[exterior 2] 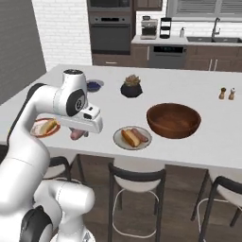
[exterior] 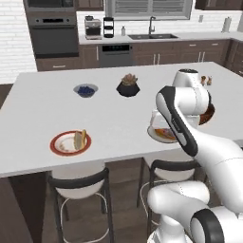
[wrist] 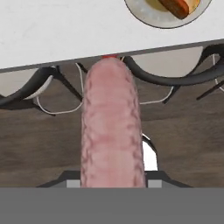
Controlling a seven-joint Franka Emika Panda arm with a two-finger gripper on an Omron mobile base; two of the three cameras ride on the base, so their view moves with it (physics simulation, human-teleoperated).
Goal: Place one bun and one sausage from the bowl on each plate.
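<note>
Gripping a pink sausage (wrist: 111,127) in the gripper (exterior 2: 79,133), hanging at left of the right base frame, beside the red-rimmed plate (exterior 2: 37,133).

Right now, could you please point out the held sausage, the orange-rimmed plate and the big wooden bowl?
sausage (wrist: 111,127), hand view, middle of its pink length.
orange-rimmed plate (exterior: 58,143), left base view, bare left part of its rim.
wooden bowl (exterior 2: 173,125), right base view, near outer wall.
</note>
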